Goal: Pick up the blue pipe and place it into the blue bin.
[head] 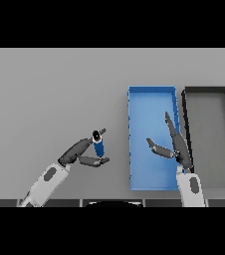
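Observation:
The blue pipe [98, 146] is a short blue cylinder, standing between the open fingers and thumb of my left hand [79, 154], just left of the blue bin. The blue bin [152, 94] is a long rectangular tray right of centre, with nothing visible on its floor. My right hand [176, 144] hovers over the bin's right side, fingers straight and thumb spread, holding nothing.
A black bin [207, 90] with a grey floor stands right beside the blue bin, at the far right. The grey table [50, 94] stretches wide to the left and back.

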